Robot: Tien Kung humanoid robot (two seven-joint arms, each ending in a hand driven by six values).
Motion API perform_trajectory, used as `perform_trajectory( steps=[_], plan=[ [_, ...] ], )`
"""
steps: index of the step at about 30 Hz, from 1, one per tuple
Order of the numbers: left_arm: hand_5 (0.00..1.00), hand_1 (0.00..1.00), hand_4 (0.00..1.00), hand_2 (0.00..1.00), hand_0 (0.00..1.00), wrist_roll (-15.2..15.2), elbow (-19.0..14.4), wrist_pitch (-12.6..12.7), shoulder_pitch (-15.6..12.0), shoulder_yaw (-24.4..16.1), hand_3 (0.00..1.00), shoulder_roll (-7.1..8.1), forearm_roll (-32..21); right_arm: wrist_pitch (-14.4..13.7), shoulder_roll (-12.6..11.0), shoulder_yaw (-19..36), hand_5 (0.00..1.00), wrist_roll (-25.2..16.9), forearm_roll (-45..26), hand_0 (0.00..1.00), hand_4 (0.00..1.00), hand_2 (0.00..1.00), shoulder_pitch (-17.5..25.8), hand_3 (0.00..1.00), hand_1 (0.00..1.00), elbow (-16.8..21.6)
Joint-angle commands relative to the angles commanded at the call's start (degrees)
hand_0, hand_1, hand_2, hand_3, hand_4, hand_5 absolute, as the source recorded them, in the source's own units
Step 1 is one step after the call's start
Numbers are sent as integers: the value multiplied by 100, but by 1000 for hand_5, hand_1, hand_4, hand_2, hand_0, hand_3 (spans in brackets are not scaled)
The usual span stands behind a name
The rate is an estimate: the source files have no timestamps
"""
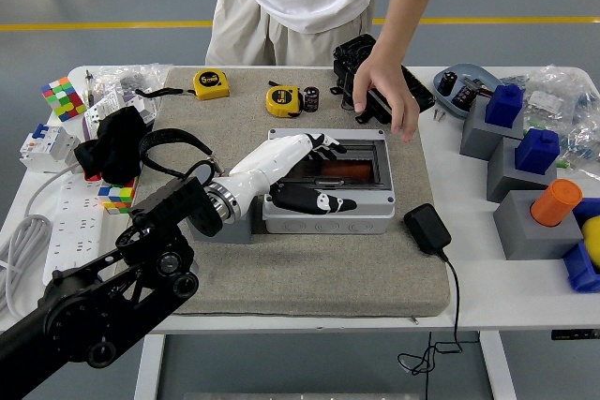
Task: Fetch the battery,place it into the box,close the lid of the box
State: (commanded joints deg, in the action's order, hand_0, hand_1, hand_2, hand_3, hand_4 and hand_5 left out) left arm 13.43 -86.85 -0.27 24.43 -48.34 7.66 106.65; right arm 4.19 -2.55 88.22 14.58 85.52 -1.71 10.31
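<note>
Left hand on the closed box lid, battery inside.

Left hand [305,175] lies flat over the grey junction box [328,196], fingers [328,144] spread on the clear lid [361,161], thumb along the front edge, gripping nothing. Orange battery [339,173] shows through the lid, lying inside the box. A person's hand [382,96] rests at the box's far right corner, over a black device [361,51]. Two yellow tape measures [282,99] and a small dark cylinder [310,98] lie on the grey mat [309,274] behind the box. Black charger [427,229] sits right of the box.
</note>
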Motion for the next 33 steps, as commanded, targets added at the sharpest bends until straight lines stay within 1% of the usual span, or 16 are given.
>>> perform_trajectory(
  steps=[1,2,5,8,11,14,24,25,28,31,32,33],
  plan=[
    [559,731,998,739,661,-30,25,16,-20,-57,769,-1,27,0,3,15,601,6,14,643,995,675,3,610,667,0],
    [559,731,998,739,661,-19,61,1,-36,-111,769,0,49,2,5,23,601,12,23,643,995,675,8,610,667,0],
    [559,731,998,739,661,138,240,-162,-96,-316,769,13,106,1,13,46,601,19,50,643,995,675,14,610,667,0],
    [560,728,998,735,673,189,386,-219,-203,-523,760,12,109,-7,12,0,601,-2,-6,643,995,675,6,610,666,0],
    [560,728,998,735,673,186,514,-219,-404,-803,760,-25,123,-7,20,-6,601,-2,-16,643,995,675,1,610,666,0],
    [559,728,998,729,669,147,565,-196,-586,-1035,754,-69,143,-3,24,25,601,9,17,643,995,675,10,610,666,0],
    [558,712,998,723,652,-197,559,23,-1160,-1644,738,-220,171,-10,11,101,600,21,80,643,995,675,1,610,666,0],
    [556,698,998,700,636,-260,553,53,-1215,-1685,721,-227,164,-10,11,94,601,18,70,643,995,675,-4,610,666,0],
    [556,698,998,700,636,-437,519,142,-1345,-1780,721,-235,145,-10,13,85,601,15,64,643,995,675,-10,610,666,0],
    [556,698,998,700,636,-690,483,275,-1469,-1861,721,-231,66,-9,12,82,601,11,62,643,995,675,-13,610,666,0],
    [530,666,998,672,620,-774,470,317,-1512,-1894,698,-230,53,-9,13,86,602,11,64,642,995,675,-12,610,666,0],
    [530,666,998,672,620,-881,457,377,-1564,-1943,698,-231,36,-10,12,97,602,12,73,642,995,675,-9,610,666,0]
  ],
)
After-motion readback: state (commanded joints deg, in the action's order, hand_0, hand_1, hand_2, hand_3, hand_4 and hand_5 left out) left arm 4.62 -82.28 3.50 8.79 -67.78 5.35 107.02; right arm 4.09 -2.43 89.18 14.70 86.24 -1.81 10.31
